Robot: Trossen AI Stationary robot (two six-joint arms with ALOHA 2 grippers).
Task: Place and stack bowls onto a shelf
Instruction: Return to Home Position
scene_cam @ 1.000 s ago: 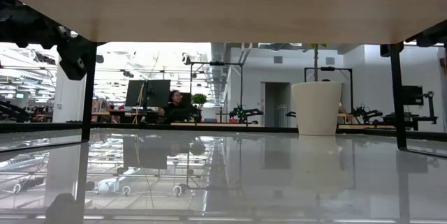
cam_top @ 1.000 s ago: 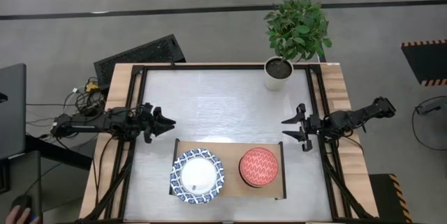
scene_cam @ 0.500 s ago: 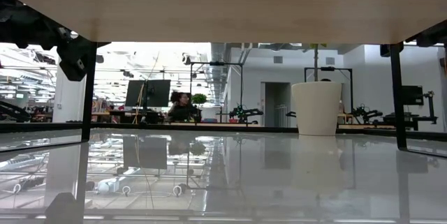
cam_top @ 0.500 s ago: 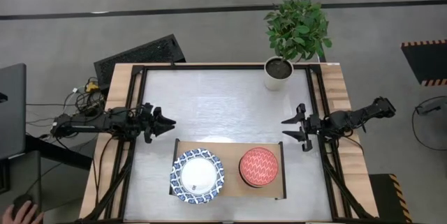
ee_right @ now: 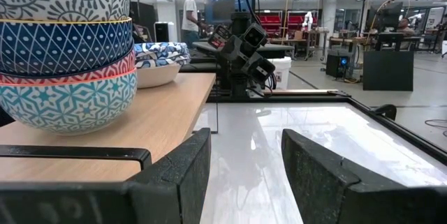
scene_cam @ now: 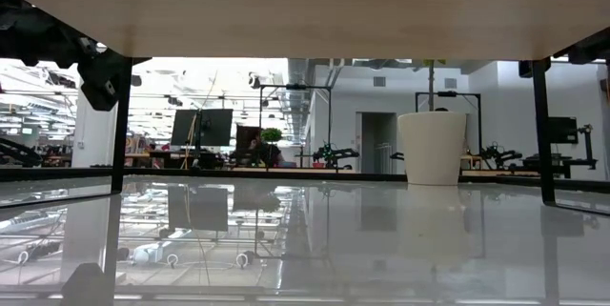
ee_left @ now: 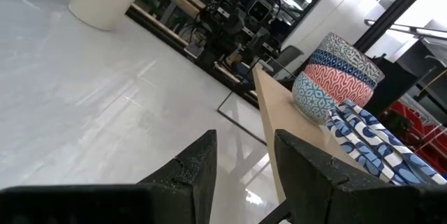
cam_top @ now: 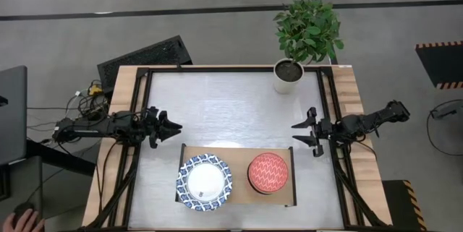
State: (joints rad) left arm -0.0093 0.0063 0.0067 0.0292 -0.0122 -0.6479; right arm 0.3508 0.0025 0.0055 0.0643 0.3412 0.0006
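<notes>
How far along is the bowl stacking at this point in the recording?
It looks finished. Done: the blue-and-white bowls and the stack of small bowls sit side by side on the shelf; no bowl shows off it. In hand: nothing. The left hand and right hand are open and empty at opposite sides of the table. Left: probably only parking the arms.

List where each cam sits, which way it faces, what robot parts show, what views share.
High: overhead, straight down on the table; both arms, left gripper and right gripper open beside the shelf.
Low: table height under the shelf board, facing the white pot; no arm clearly visible.
Left wrist: past own fingers toward the small-bowl stack.
Right wrist: past own fingers at that stack and the left arm.
Shared: both wrist views see the stack.
</notes>
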